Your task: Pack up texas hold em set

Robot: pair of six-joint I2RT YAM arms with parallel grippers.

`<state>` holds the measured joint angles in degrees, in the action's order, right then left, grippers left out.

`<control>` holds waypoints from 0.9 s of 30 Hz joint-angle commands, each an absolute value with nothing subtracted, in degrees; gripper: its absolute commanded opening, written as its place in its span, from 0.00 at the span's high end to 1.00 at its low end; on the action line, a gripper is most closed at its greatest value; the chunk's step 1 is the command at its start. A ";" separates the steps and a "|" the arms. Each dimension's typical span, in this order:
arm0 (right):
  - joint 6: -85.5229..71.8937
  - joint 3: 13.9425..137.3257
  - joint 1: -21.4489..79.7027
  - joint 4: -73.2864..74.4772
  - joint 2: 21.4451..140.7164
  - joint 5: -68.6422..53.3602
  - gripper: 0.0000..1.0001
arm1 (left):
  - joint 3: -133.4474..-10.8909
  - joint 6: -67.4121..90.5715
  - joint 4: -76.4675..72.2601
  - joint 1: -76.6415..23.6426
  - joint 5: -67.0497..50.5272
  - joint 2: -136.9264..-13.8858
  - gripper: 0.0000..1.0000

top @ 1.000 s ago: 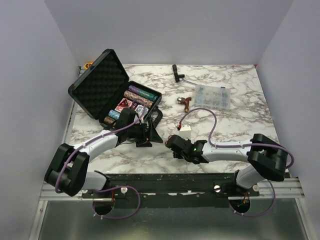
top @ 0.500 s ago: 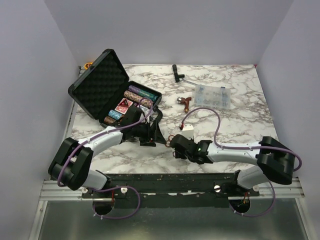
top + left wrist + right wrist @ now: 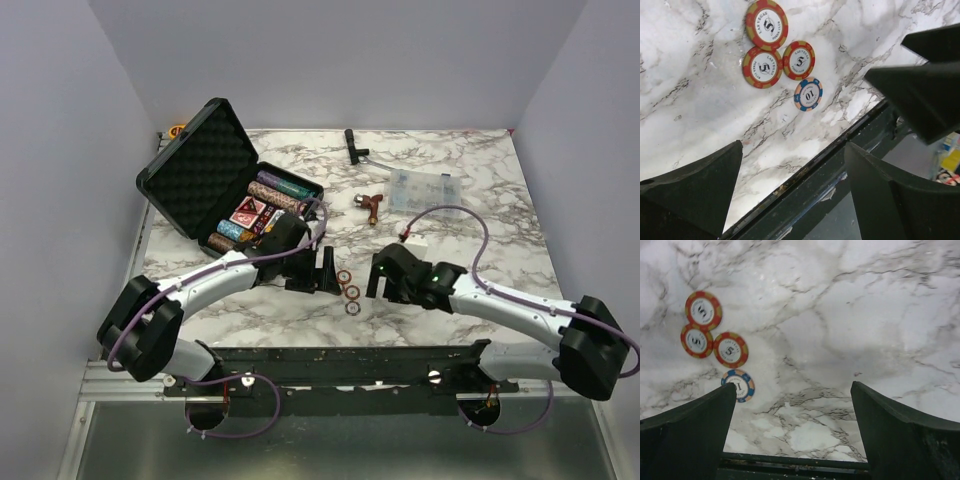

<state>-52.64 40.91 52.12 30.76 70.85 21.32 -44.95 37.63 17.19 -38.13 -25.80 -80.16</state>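
The texas hold em set's black case (image 3: pixel 196 172) lies open at the back left, with rows of chips (image 3: pixel 262 206) in its tray. Three red chips (image 3: pixel 760 67) and one blue chip (image 3: pixel 808 93) lie flat on the marble near the front edge. In the top view these loose chips (image 3: pixel 350 291) lie between the two grippers. My left gripper (image 3: pixel 328 270) (image 3: pixel 792 145) is open and empty just left of them. My right gripper (image 3: pixel 378 276) (image 3: pixel 793 385) is open wide and empty just right of them, with the blue chip (image 3: pixel 738 385) by its left finger.
A clear compartment box (image 3: pixel 427 190) sits at the back right. A small brown piece (image 3: pixel 368 203) lies near it and a black tool (image 3: pixel 352 145) further back. The table's dark front edge (image 3: pixel 340 350) runs close below both grippers.
My right gripper has opened wide and drawn back to the right, and the loose chips now show on the marble. My left gripper has moved right, away from the case.
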 commanded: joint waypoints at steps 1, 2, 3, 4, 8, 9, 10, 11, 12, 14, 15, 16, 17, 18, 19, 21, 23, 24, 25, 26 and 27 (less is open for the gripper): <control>-56.16 39.23 45.78 37.70 66.19 19.64 0.00 | -49.83 35.42 23.29 -43.49 -14.81 -81.99 0.19; -56.43 39.05 44.56 38.32 65.45 19.54 0.00 | -50.89 35.65 24.24 -44.76 -13.10 -82.93 0.20; -56.87 38.94 43.41 38.88 64.52 19.81 0.00 | -51.94 36.08 25.28 -46.28 -11.25 -83.85 0.21; -57.39 39.02 42.57 39.53 63.76 20.07 0.00 | -53.38 36.55 26.49 -47.92 -9.03 -85.26 0.22; -60.03 39.29 41.66 42.03 59.24 25.15 0.00 | -60.71 38.24 32.45 -53.90 -1.90 -92.14 0.24; -60.52 39.20 41.66 42.31 58.08 26.66 0.00 | -62.62 38.48 33.76 -55.28 -0.51 -93.79 0.24; -60.91 39.11 41.49 42.65 56.67 27.95 0.01 | -64.97 38.53 35.71 -56.82 1.68 -95.61 0.24; -61.31 39.18 41.43 43.33 55.62 29.30 0.01 | -67.38 38.62 37.62 -58.14 3.56 -97.34 0.24; -61.75 39.28 41.33 43.81 54.35 30.37 0.01 | -69.12 38.65 38.90 -59.39 4.73 -98.81 0.24; -62.30 39.30 41.20 44.92 52.29 31.43 0.02 | -72.49 38.76 41.55 -61.15 6.56 -101.70 0.25; -62.32 39.07 41.22 45.03 51.27 31.47 0.02 | -73.89 38.72 42.24 -61.64 6.91 -102.89 0.26; -62.41 38.67 41.13 45.01 50.14 31.25 0.02 | -74.48 38.67 42.36 -61.98 6.82 -103.67 0.27; -62.49 38.10 41.06 44.82 48.82 30.88 0.02 | -75.11 38.59 42.53 -62.17 6.54 -104.52 0.27; -62.41 37.51 41.09 44.43 47.89 30.33 0.02 | -75.57 38.50 42.59 -62.29 6.21 -105.29 0.27; -62.59 36.71 41.06 44.16 46.95 29.64 0.02 | -76.04 38.50 42.73 -62.37 5.94 -105.94 0.28; -63.03 35.70 41.13 43.52 45.88 28.10 0.02 | -76.87 38.45 43.37 -62.58 5.95 -107.47 0.28; -64.04 34.83 41.13 43.15 45.16 27.13 0.02 | -77.36 38.41 43.47 -62.67 5.80 -108.56 0.28; -64.15 34.37 41.13 42.78 44.86 26.49 0.02 | -77.59 38.27 43.59 -62.67 5.84 -109.11 0.28; -64.18 34.10 41.13 42.49 44.69 26.04 0.02 | -77.74 38.11 43.59 -62.67 5.87 -109.53 0.28; -64.26 33.90 41.12 42.31 44.59 25.61 0.02 | -78.03 37.91 43.51 -62.67 5.80 -110.02 0.28; -64.33 33.76 41.12 42.28 44.52 25.44 0.02 | -78.25 37.65 43.46 -62.67 5.72 -110.40 0.28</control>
